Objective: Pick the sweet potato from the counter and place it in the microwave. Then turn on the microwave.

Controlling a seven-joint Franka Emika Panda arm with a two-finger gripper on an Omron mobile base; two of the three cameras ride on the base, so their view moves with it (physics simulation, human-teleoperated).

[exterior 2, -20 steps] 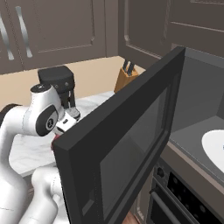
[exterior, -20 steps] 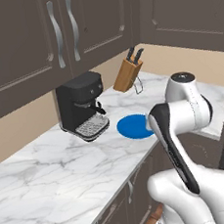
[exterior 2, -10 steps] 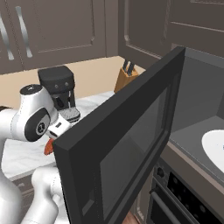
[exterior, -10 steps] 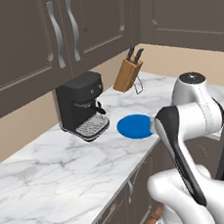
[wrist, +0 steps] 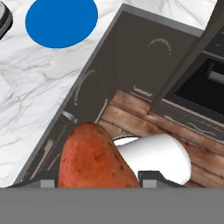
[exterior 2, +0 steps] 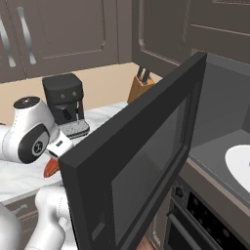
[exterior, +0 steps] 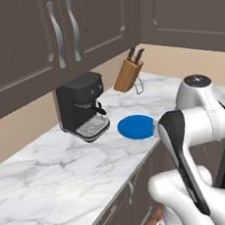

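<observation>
The sweet potato [wrist: 93, 160], a reddish-orange lump, sits between my gripper's [wrist: 98, 183] two fingertips, and the gripper is shut on it. In the right base view the sweet potato [exterior 2: 50, 168] pokes out below my gripper [exterior 2: 54, 155], just left of the near edge of the microwave's [exterior 2: 215, 122] open dark glass door [exterior 2: 136, 166]. The white turntable [exterior 2: 240, 165] lies inside the microwave at the right. Off the front edge of the white marble counter [exterior: 56, 165], my hand hangs over the wooden floor [wrist: 144, 118] and the cabinet fronts.
A round blue plate [exterior: 135, 126] lies on the counter near its front edge, also seen in the hand view [wrist: 61, 21]. A black coffee machine [exterior: 83, 106] and a wooden knife block [exterior: 128, 75] stand at the back. An oven [exterior 2: 205, 222] sits below the microwave.
My hand has swung down and away from the counter with the sweet potato, coming low beside the open microwave door's near edge. The grip has not changed.
</observation>
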